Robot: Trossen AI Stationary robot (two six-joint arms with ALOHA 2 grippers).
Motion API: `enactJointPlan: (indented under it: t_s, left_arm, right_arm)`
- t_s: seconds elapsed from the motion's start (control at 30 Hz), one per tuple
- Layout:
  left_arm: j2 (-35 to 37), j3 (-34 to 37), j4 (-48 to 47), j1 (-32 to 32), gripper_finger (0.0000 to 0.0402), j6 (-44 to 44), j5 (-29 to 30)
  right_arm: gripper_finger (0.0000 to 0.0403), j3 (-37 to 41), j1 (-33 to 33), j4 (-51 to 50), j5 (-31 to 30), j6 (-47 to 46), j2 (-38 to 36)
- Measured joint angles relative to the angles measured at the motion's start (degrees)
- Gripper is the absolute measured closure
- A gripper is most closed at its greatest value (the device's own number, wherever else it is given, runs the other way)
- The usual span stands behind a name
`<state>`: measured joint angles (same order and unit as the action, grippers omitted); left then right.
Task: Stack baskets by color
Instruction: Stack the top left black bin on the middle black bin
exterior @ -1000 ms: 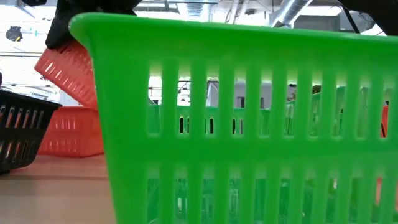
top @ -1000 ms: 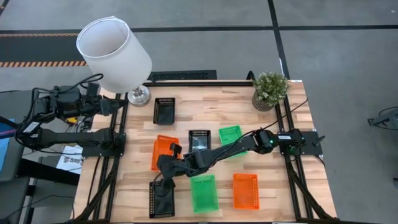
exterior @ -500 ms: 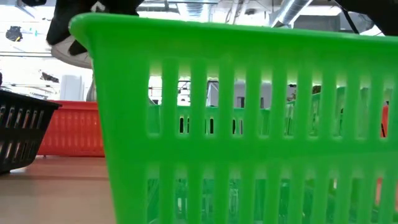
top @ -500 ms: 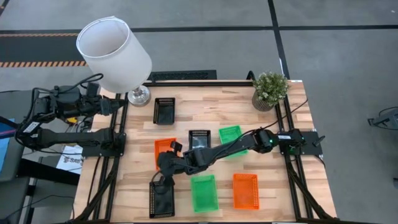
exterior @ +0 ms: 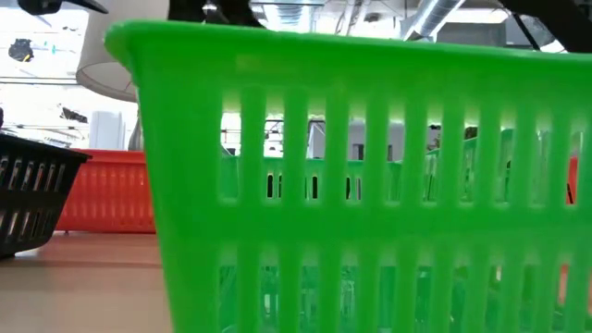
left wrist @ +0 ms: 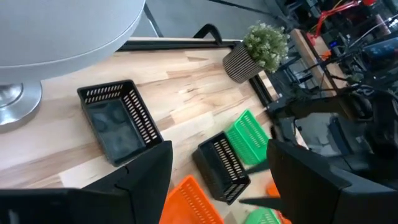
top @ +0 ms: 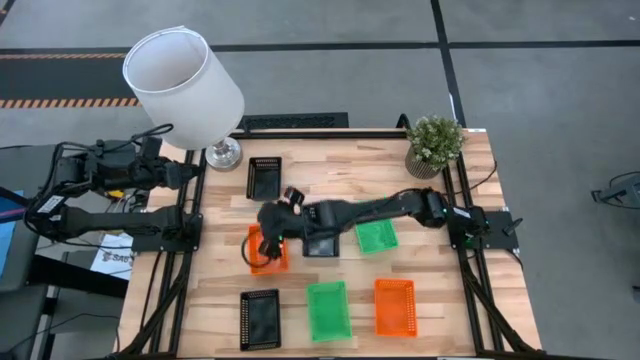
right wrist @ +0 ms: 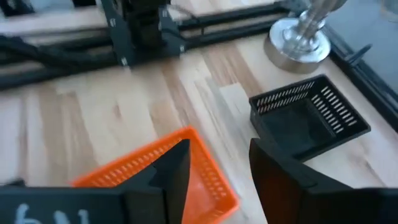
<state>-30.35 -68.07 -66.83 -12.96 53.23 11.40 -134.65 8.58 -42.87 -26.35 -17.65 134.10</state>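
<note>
Here the right gripper (top: 268, 232) hangs open, fingers apart, just above an orange basket (top: 267, 252) lying on the desk (top: 330, 175). A black basket (right wrist: 308, 118) sits beyond it near the lamp base (right wrist: 300, 42). The left gripper (left wrist: 217, 180), open too, waits off the desk's edge.

Just under the dark right gripper (top: 268, 240) an orange basket (top: 266, 252) is showing slotted mesh walls. Beside the gripper a black basket (top: 322, 233) is lying, and past that a bright green one (top: 376, 235). Nearer the table's front edge, black (top: 260, 319), green (top: 328, 309) and orange (top: 395, 306) baskets are sitting on pale striped wood (top: 340, 170). Beyond the gripper, another black basket (top: 264, 178) is lying near a white lampshade (top: 183, 85).
</note>
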Motion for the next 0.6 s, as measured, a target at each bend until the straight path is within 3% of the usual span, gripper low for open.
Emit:
enactJointPlan:
  t_s: [0.17,0.3,0.6]
  left_arm:
    - [0.0,0.0,-0.7,0.0,0.0150,0.0,1.7]
    - [0.0,0.0,-1.8,0.0,0.0150,0.0,3.8]
    - [0.0,0.0,-2.0,0.0,0.0150,0.0,7.0]
  right_arm:
    - [0.0199,-0.1,-5.5,-0.6,6.6,7.2,1.1]
    - [0.0187,0.0,-8.7,0.4,7.9,14.6,2.8]
    - [0.0182,0.0,-13.1,3.0,13.3,20.9,6.6]
